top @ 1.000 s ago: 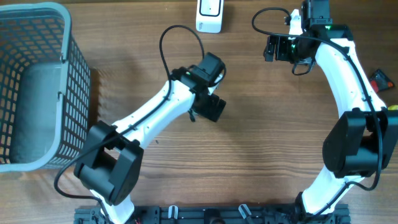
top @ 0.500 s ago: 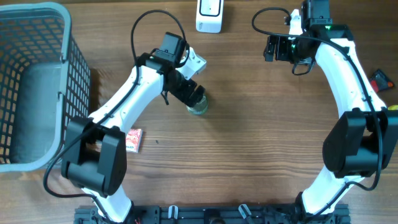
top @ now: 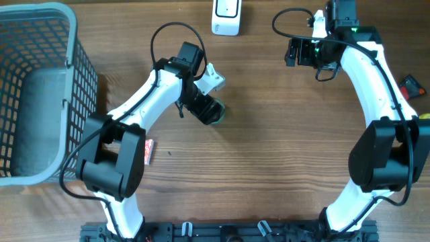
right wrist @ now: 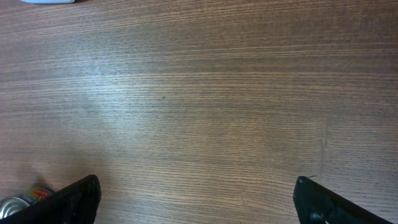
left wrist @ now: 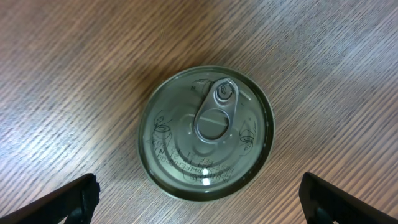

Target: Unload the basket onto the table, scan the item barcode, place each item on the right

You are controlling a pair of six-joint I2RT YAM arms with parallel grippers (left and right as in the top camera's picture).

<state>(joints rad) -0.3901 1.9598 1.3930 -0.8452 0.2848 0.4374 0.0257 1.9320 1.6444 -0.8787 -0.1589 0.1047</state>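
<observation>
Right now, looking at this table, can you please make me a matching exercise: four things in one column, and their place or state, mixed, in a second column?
1. can
2. basket
3. white device
4. red packet

A. far edge of the table, near the middle
B. upright, pull-tab lid facing up
C. partly hidden by the left arm
D. left end, mesh walls

Pairs: 1-B, 2-D, 3-A, 4-C

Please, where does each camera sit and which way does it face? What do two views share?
Overhead: above the table, facing straight down; shows left gripper, right gripper and basket.
Left wrist: on the left arm, facing down onto the can; its open fingers in the bottom corners.
Right wrist: on the right arm, facing the table; its open fingers likewise.
Shared: both wrist views show the can, at the right one's lower left corner.
</observation>
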